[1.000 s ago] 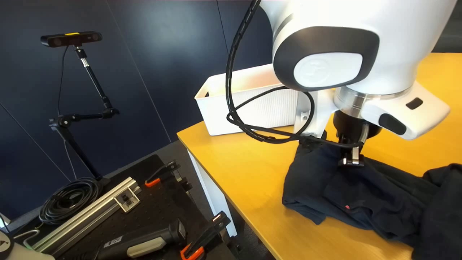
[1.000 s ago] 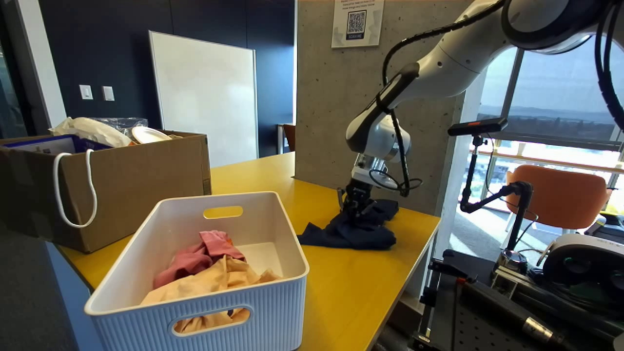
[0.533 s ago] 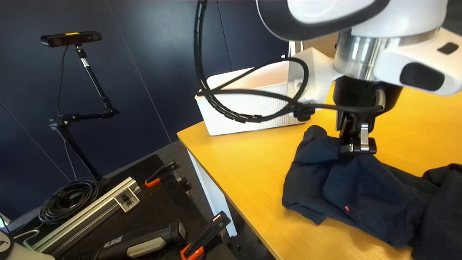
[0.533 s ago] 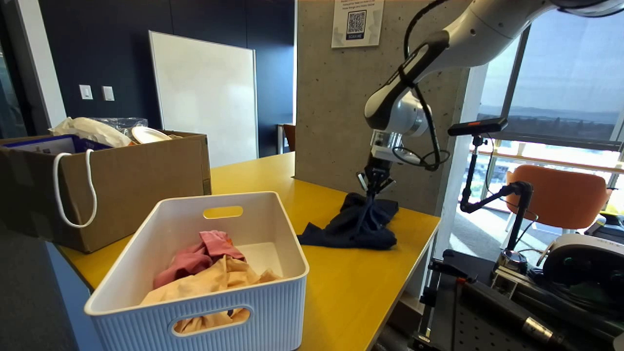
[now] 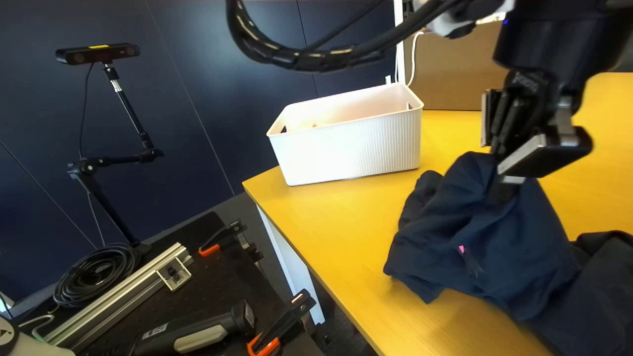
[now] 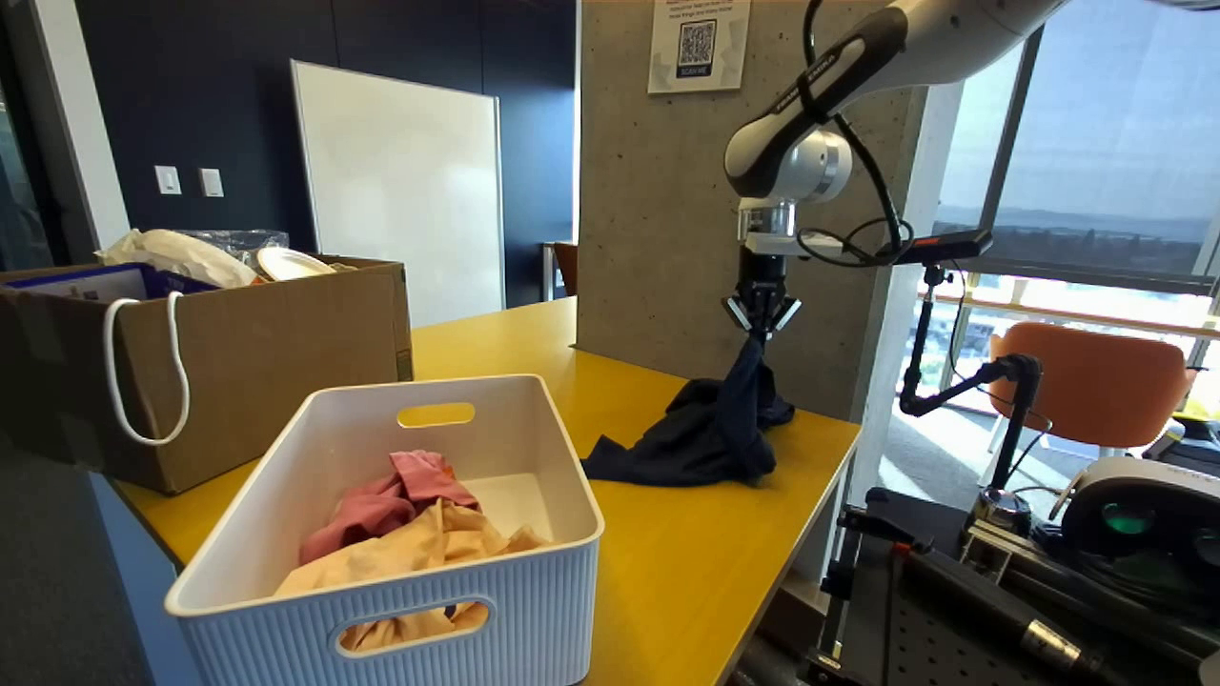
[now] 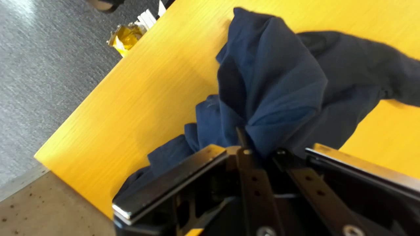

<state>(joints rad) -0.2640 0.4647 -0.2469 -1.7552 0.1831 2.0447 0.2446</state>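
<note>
Yellow table (image 6: 667, 562) under navy cloth (image 6: 696, 443); concrete pillar (image 6: 667, 219), whiteboard (image 6: 405, 191) behind.

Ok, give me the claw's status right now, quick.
Claw: closed, holding a pinched fold of the navy cloth, the rest of which lies on the yellow table.

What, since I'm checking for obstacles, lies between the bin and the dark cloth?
Just bare table between the bin and the dark cloth, as an exterior view shows.
</note>
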